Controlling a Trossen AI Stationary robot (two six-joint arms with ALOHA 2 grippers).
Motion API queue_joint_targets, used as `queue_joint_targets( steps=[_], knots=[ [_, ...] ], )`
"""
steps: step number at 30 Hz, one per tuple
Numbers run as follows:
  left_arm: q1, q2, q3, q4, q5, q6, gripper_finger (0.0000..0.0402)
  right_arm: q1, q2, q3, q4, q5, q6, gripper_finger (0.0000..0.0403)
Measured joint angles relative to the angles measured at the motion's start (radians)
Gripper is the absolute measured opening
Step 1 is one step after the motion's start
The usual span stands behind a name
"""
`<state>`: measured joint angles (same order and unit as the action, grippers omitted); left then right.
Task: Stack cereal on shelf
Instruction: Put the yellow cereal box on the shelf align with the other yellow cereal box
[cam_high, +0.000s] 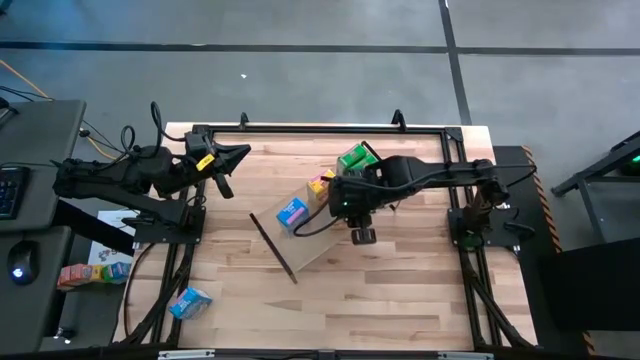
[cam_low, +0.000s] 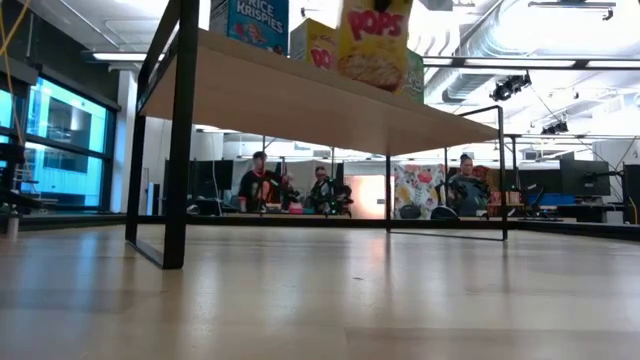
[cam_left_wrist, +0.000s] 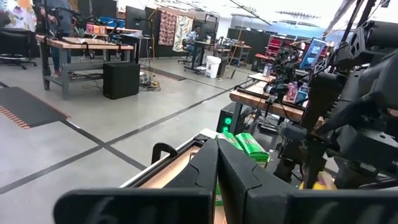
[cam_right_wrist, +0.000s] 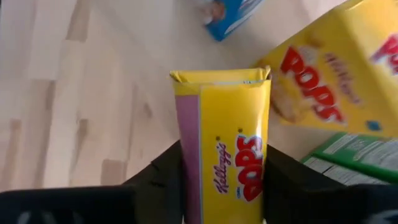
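Observation:
The shelf (cam_high: 318, 243) stands aslant in the middle of the table, and the low view shows its board (cam_low: 300, 100) from below. A blue box (cam_high: 292, 211), a yellow box (cam_high: 320, 184) and green boxes (cam_high: 355, 158) stand on it. My right gripper (cam_high: 345, 200) hovers over the shelf, shut on another yellow Pops box (cam_right_wrist: 227, 143). My left gripper (cam_high: 238, 154) waits shut above the table's far left, pointing toward the shelf; its wrist view shows the shut fingers (cam_left_wrist: 217, 158) and the green boxes (cam_left_wrist: 245, 144). One more blue box (cam_high: 190, 300) lies flat on the table near its left front corner. My right gripper pinches the yellow Pops box between its two fingers (cam_right_wrist: 160, 177), one on each side of the box's upper part (cam_right_wrist: 224, 186). The fingers come from above, pointing down. The box hangs upright below them, its lower end (cam_low: 372, 78) at the shelf's near edge; whether it rests there I cannot tell.
Beside the held box stand a second Pops box (cam_right_wrist: 333, 87) and a green box (cam_right_wrist: 354, 158). A black frame (cam_high: 320, 128) runs along the table's far edge. More boxes (cam_high: 88, 272) lie off the table to the left. Bare tabletop (cam_high: 380, 300) lies in front of the shelf.

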<state>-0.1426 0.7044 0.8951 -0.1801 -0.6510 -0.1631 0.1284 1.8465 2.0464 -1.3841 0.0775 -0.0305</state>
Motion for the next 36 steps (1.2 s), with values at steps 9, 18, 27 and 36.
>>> queue_joint_targets(
  steps=[9, 18, 27, 36],
  knots=[
    [0.000, 0.000, 0.000, -0.003, 0.000, 0.000, 0.0001, -0.010, -0.001, 0.000, 0.035, 0.046, -0.024, 0.0227],
    [0.000, 0.000, 0.000, -0.004, 0.000, 0.017, 0.0001, -0.018, -0.004, 0.069, 0.016, 0.114, -0.083, 0.0239],
    [0.000, 0.000, 0.000, -0.004, 0.000, 0.017, 0.0001, -0.023, -0.005, 0.245, -0.127, 0.105, -0.010, 0.0229],
    [0.000, 0.000, 0.000, -0.004, 0.000, 0.011, 0.0001, 0.090, -0.149, -0.028, -0.170, 0.050, 0.177, 0.0030]
  ],
)
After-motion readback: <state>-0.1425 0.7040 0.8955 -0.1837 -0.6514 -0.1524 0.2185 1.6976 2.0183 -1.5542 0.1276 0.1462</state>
